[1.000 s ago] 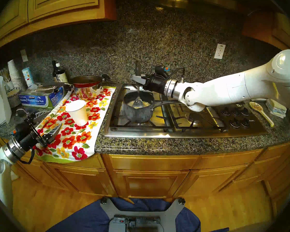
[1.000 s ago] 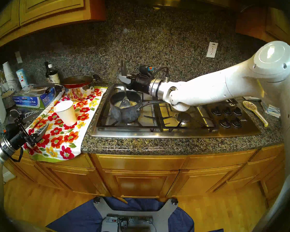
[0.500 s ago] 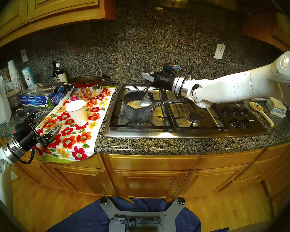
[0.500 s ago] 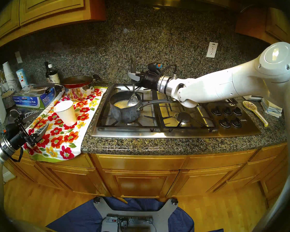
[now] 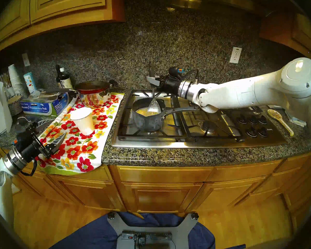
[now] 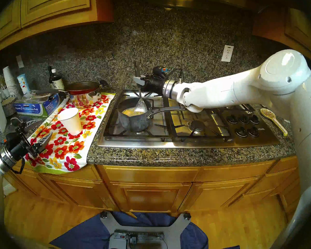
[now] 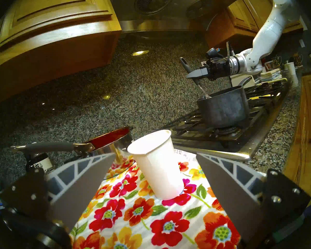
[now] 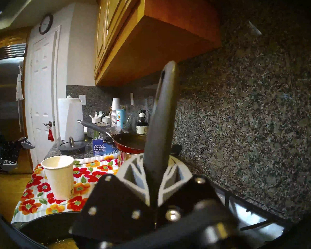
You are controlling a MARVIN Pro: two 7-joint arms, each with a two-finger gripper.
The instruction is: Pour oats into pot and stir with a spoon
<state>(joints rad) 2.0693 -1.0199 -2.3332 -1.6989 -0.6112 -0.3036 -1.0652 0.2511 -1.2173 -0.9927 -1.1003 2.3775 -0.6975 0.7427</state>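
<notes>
The dark grey pot [image 5: 148,120] stands on the stove's left burner with its silver handle pointing right. It holds yellowish liquid with pale oats [image 5: 151,114] in it. My right gripper [image 5: 153,81] is above the pot's far rim, shut on the spoon's dark handle [image 8: 162,117]. The spoon [image 5: 154,106] hangs down with its silver bowl inside the pot, towards the right side. My left gripper [image 5: 52,131] is open and empty over the floral towel, in front of a white paper cup [image 5: 83,120]. The cup stands upright between the fingers in the left wrist view [image 7: 156,164].
A shiny steel pot with a red pan [image 5: 92,92] on it stands on the towel's far end. A foil box [image 5: 43,106] lies to its left. A yellow spoon-shaped dish [image 5: 278,119] lies right of the stove knobs [image 5: 253,124].
My right gripper swung the spoon from the pot's middle to its right side, then a little back left; the oats got mixed into the yellowish liquid. The left arm has not moved.
</notes>
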